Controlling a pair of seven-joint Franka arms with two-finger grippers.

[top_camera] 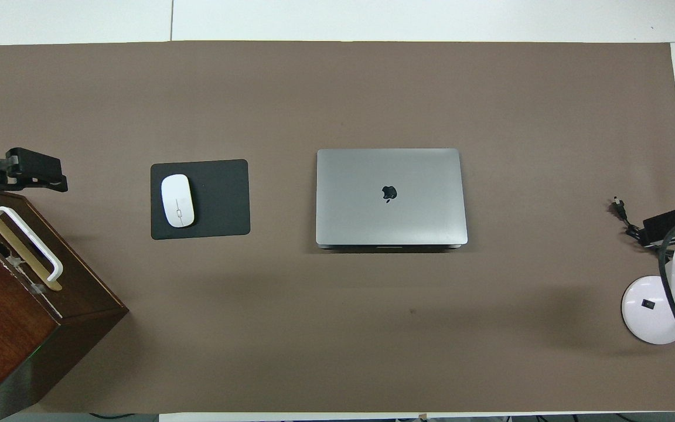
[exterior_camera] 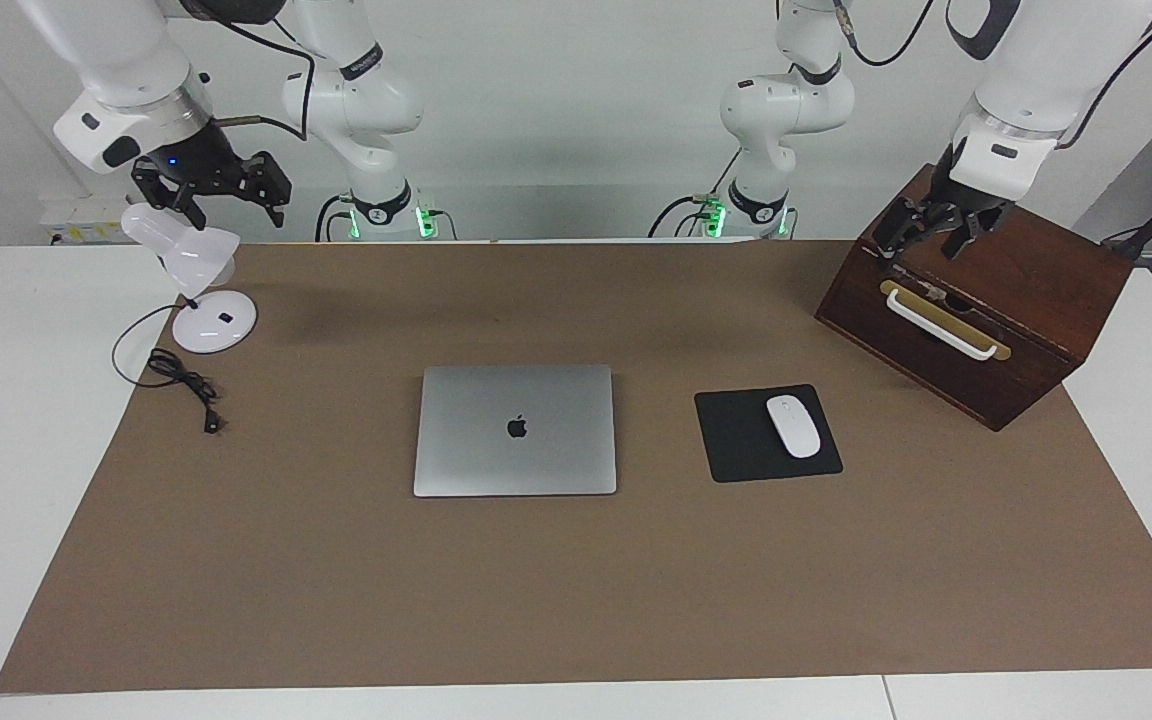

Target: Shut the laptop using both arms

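Observation:
The silver-grey laptop (exterior_camera: 516, 430) (top_camera: 390, 196) lies flat in the middle of the brown mat, its lid down and the dark apple logo facing up. Both arms are raised and away from it. My left gripper (exterior_camera: 931, 240) (top_camera: 33, 173) hangs open over the wooden box at the left arm's end of the table, holding nothing. At the right arm's end, my right gripper (exterior_camera: 231, 205) (top_camera: 665, 225) hangs open just above the white desk lamp, also with nothing in it.
A dark wooden box (exterior_camera: 1026, 300) with a white handle stands at the left arm's end. A black mouse pad (exterior_camera: 736, 445) with a white mouse (exterior_camera: 793, 426) lies beside the laptop. The white lamp (exterior_camera: 201, 270) and its black cable (exterior_camera: 181, 380) sit at the right arm's end.

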